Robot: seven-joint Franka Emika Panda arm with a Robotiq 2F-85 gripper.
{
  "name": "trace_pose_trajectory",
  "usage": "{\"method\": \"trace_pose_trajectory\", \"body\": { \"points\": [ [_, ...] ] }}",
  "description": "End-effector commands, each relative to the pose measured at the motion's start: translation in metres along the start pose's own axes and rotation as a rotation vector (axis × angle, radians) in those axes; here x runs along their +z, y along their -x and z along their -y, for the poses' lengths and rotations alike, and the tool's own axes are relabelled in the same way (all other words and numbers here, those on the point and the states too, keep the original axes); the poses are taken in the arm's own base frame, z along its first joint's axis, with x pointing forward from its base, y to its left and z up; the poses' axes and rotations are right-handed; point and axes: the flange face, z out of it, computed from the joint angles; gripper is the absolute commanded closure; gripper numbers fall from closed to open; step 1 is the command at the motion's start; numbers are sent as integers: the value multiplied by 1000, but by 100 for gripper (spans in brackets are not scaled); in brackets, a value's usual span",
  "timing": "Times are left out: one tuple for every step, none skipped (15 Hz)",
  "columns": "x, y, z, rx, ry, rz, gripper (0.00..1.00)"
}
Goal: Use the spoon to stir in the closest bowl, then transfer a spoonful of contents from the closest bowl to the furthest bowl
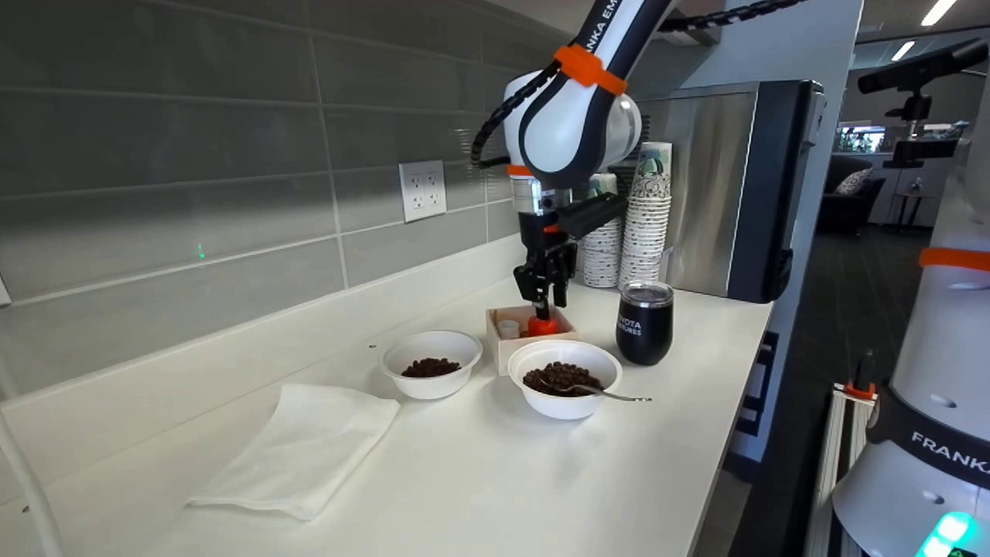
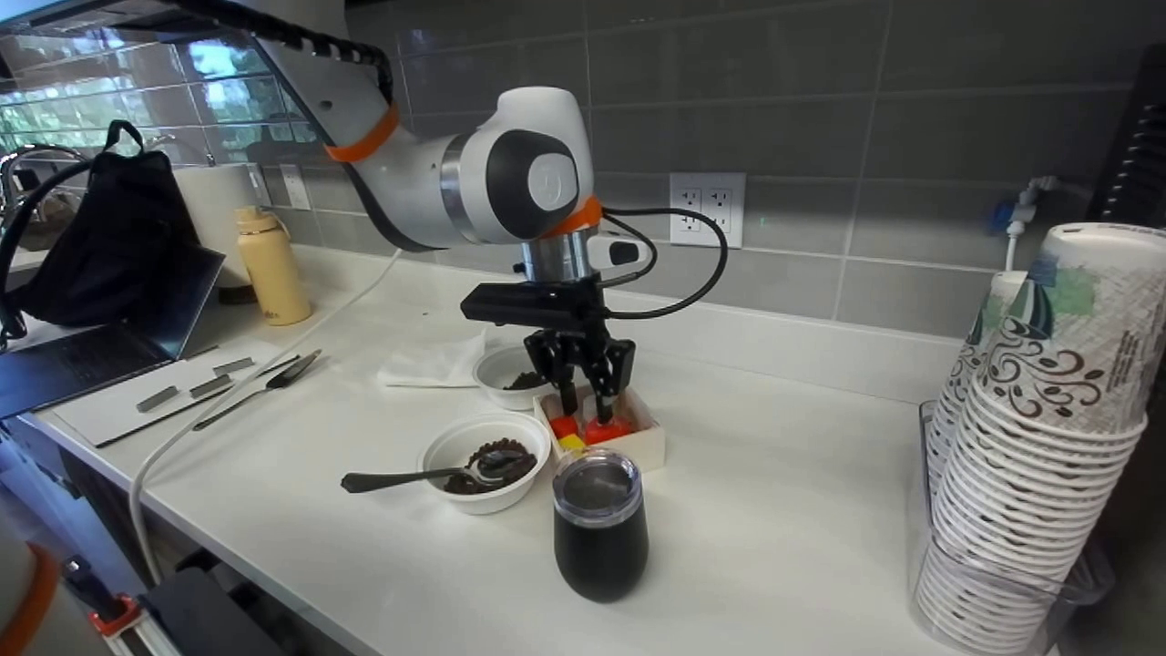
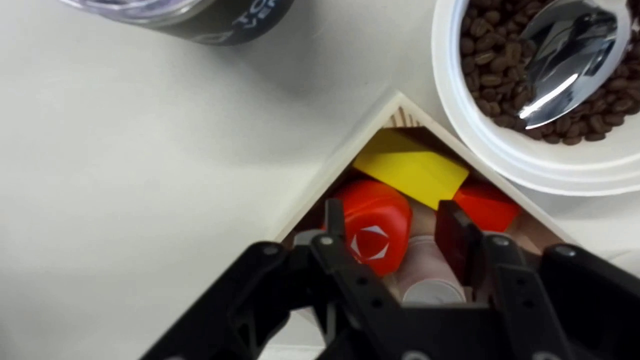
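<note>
The spoon (image 1: 619, 396) lies in a white bowl (image 1: 561, 406) of coffee beans, its handle over the rim in both exterior views. In the wrist view its metal head (image 3: 570, 65) rests on the beans. The other white bowl (image 1: 433, 388), with fewer dark beans, stands nearer the wall; it is out of the wrist view. My gripper (image 2: 588, 408) points down into a small wooden box (image 2: 651, 446) beside the bowls. In the wrist view its fingers (image 3: 391, 220) are spread on either side of a red piece (image 3: 375, 220), with a gap at the right finger.
The box also holds a yellow block (image 3: 415, 170), another red piece (image 3: 485, 207) and a pale cylinder (image 3: 430, 275). A black tumbler (image 2: 601, 551) stands close by. A white napkin (image 1: 309, 449) lies near the wall. Stacked paper cups (image 2: 1020, 492) and a steel appliance (image 1: 704, 186) stand farther off.
</note>
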Motion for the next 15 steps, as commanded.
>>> {"method": "trace_pose_trajectory", "body": {
  "points": [
    [9,-21,-4,1,-1,-3,51],
    [12,-25,-4,-1,-1,0,49],
    [15,-28,-3,-3,-1,3,50],
    [19,-30,-3,-2,0,9,49],
    [23,-31,-4,-1,-1,14,49],
    [27,-32,-4,0,1,19,46],
    [31,-33,-4,1,0,21,42],
    [35,-34,-4,2,-1,22,43],
    [39,-35,-2,1,0,23,44],
    [42,-35,-1,0,2,24,58],
    [45,-35,-1,-2,8,27,70],
    [46,-35,-1,-3,14,24,77],
    [45,-35,-1,-2,22,19,84],
    [42,-35,0,-2,28,12,91],
    [39,-34,1,-4,33,8,92]
  ]
}}
